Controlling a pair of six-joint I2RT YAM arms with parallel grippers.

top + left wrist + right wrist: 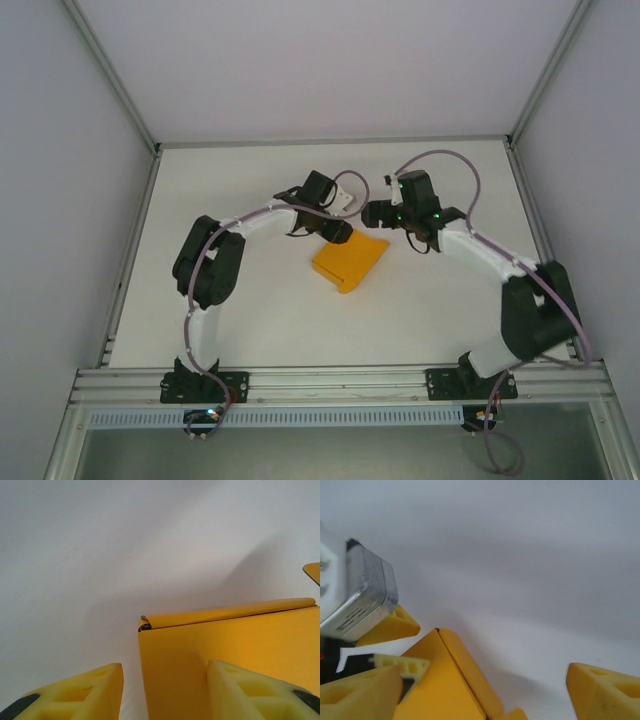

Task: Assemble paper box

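The paper box [350, 262] is a small orange folded box lying mid-table. My left gripper [335, 230] sits at its far left end. In the left wrist view the box's flat panel [225, 650] runs between the two yellow fingers: the right finger [250, 690] lies against the panel and the left finger [90, 695] stands off its edge with table showing between, so the left gripper [165, 695] is open. My right gripper [385, 215] hovers at the box's far right corner. In the right wrist view that gripper [482, 695] is wide open, with the box's corner [445, 680] near its left finger.
The white table [250, 330] is bounded by an aluminium rail [340, 385] along the near edge and slanted frame posts [110, 75] at the back corners. White walls close in the left, right and back. The left arm's wrist housing [355, 600] is close to my right gripper.
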